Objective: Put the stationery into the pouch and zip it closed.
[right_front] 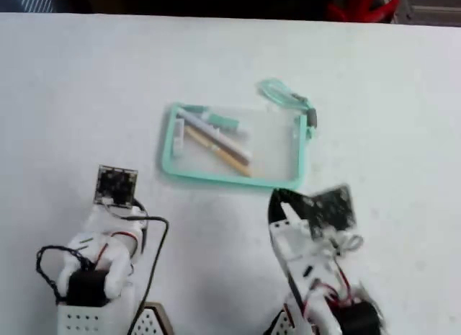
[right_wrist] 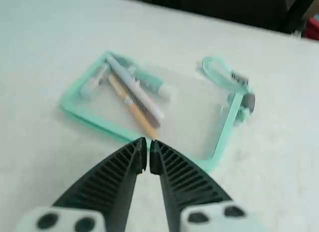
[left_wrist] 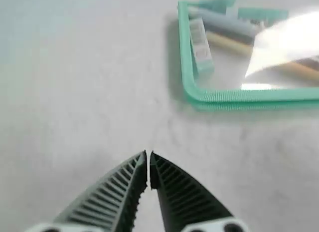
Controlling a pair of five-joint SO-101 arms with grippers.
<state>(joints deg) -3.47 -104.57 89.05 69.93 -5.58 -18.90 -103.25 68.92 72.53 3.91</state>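
Note:
A clear pouch [right_front: 277, 144] with a mint-green border lies flat at the table's middle, with several pens and a pencil [right_front: 214, 137] inside its left half. A mint strap [right_front: 281, 94] and dark zipper pull [right_front: 312, 117] sit at its far right corner. In the left wrist view the pouch corner [left_wrist: 192, 90] lies beyond my left gripper [left_wrist: 148, 164], which is shut and holds nothing. My right gripper [right_wrist: 145, 151] is shut too, hovering just short of the pouch's near edge [right_wrist: 124, 134]. In the high view one arm [right_front: 97, 259] is near left, the other arm [right_front: 313, 256] near right.
The white table [right_front: 79, 97] stretches wide around the pouch. Dark room and a red object [right_front: 364, 3] lie beyond the far edge. Black cables [right_front: 155, 256] trail by the near-left arm.

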